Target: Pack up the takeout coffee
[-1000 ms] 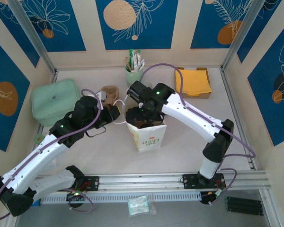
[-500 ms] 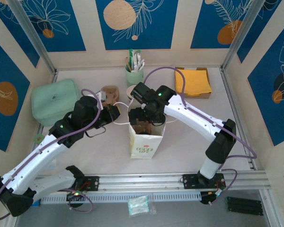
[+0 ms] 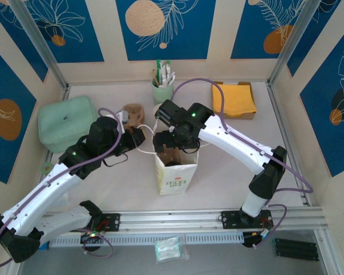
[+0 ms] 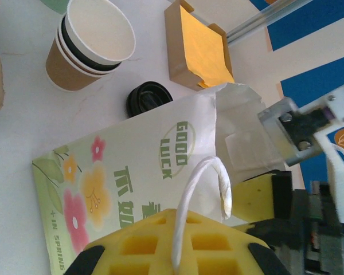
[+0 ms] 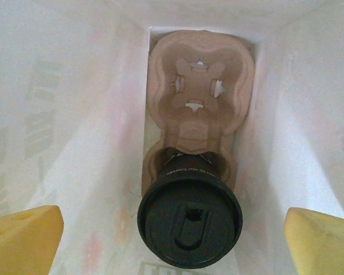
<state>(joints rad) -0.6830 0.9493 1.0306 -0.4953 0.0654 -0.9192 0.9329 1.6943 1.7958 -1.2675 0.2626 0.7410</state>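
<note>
I see the left gripper [image 4: 175, 255] clamped shut on the white handle [image 4: 219, 179] of the paper bag [image 3: 175, 175], upright mid-table. Right gripper [image 5: 172, 239] spread wide, empty, above the coffee [image 5: 189, 220], seated in the cardboard tray [image 5: 198, 74] on the bag's floor; bag walls close beside its lid.

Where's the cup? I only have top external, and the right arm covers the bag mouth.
Observer: In the right wrist view, the lidded takeout coffee sits inside the paper bag. It is in the near pocket of a pulp cup carrier; the far pocket is empty.
Operator: Right gripper open?
Observer: Yes. The right gripper is open, with its yellow fingers wide apart on either side of the cup and not touching it.
Operator: And the left?
Observer: In the left wrist view, the left gripper is shut on the bag's white cord handle.
</note>
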